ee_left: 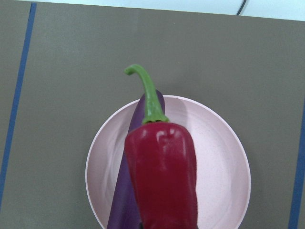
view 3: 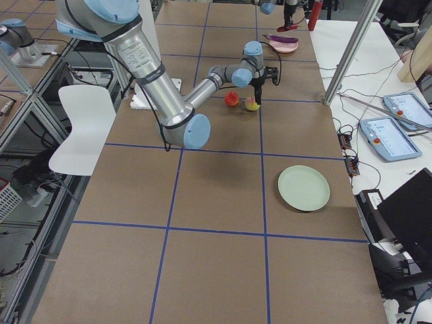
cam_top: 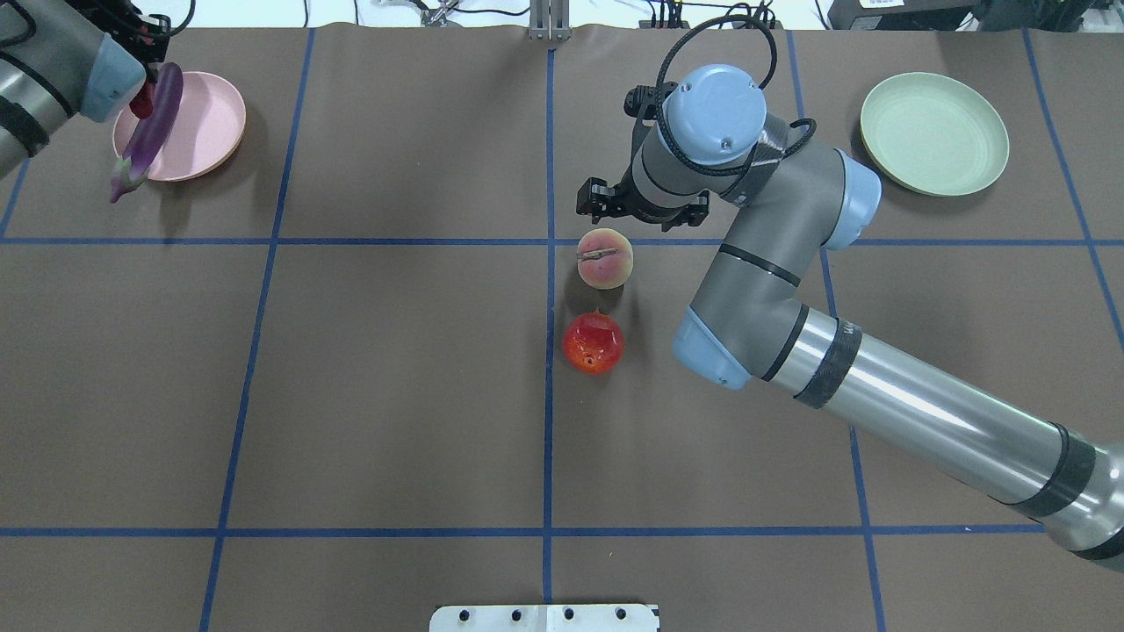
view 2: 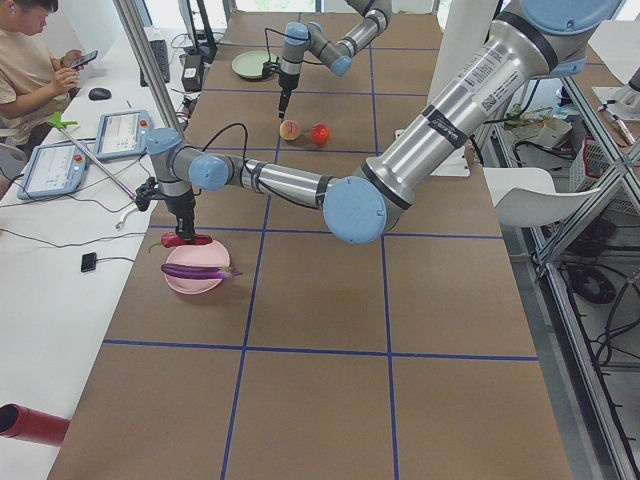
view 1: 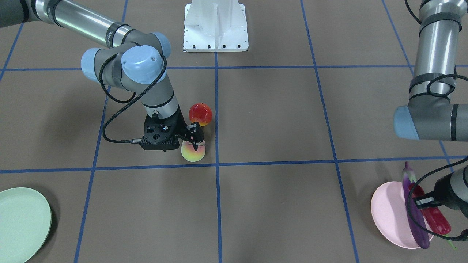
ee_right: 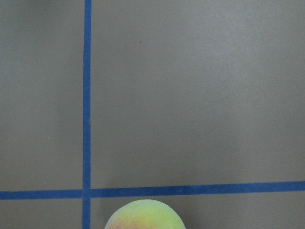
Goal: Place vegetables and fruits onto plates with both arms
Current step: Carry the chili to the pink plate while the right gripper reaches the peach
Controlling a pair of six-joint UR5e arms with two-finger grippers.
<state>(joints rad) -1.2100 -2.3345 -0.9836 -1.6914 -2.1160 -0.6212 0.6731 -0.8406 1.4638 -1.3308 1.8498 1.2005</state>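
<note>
Overhead and front-facing cameras look steeply down on the brown, blue-taped tabletop (cam_top: 395, 395) from opposite sides. Side cameras view its length. Wrist cameras hang close; the left shares the pale pink round plate (ee_left: 224, 157) with the overhead.

Brown desk (cam_top: 395, 395) gridded with blue tape lines (cam_top: 548, 395). Pale pink plate (cam_top: 206, 114) carries a purple eggplant (cam_top: 149, 136), the left gripper holds a red chili (ee_left: 162, 176) above it; mint green plate (cam_top: 933, 133); yellow-pink peach (cam_top: 604, 259); red-orange ball (cam_top: 594, 342).

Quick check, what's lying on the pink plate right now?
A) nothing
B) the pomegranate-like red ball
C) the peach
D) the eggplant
D: the eggplant lies across the pink plate, its ends overhanging the rim, while the peach and red ball sit on the bare table mid-field.
</note>
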